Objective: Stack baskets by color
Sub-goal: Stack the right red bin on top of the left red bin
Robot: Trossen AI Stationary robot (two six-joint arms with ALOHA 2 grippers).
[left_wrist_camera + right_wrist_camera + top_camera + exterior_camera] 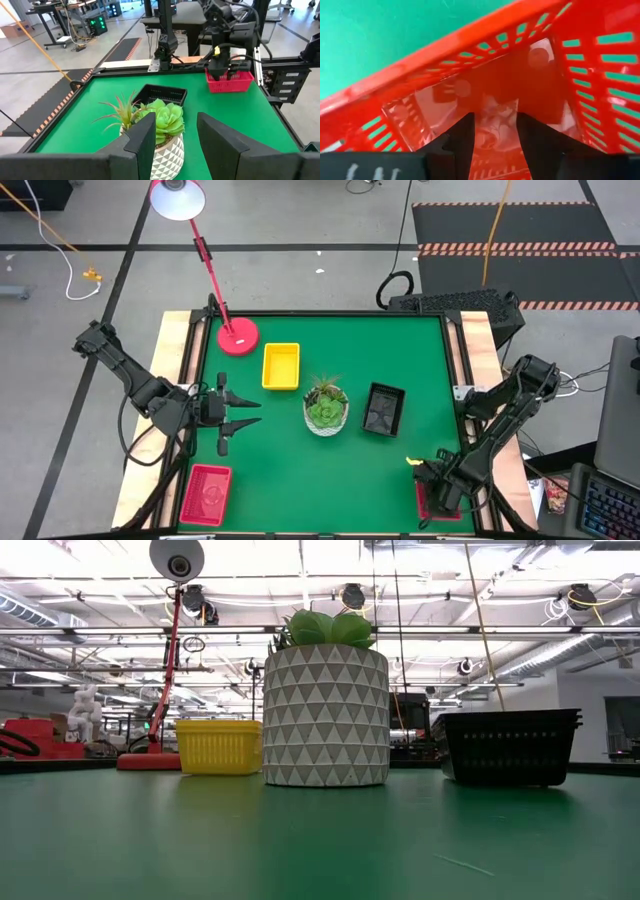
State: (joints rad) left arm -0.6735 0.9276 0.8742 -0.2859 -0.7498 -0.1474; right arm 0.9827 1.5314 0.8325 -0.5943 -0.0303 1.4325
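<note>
My right gripper (437,488) (495,122) points down, open, with both fingers inside a red basket (530,75) (232,82) that sits on the table near its right near corner. My left gripper (250,412) (175,125) hovers open at the table's left side, aimed level at the potted succulent (326,408). Another red basket (205,493) rests at the near left. At the far left is a yellow basket (281,366) (218,746), with a black basket (384,409) (505,745) right of the pot. My right gripper has its fingers (465,135) down inside the red basket, over the floor (495,107) and close to one mesh wall. I cannot tell whether they touch the floor or the wall. Nothing lies between the two fingers.
The red lamp's round base (238,337) stands at the far left, its arm leaning off the table. The patterned pot (325,715) holds the middle. Open green mat lies along the near edge between the two red baskets.
</note>
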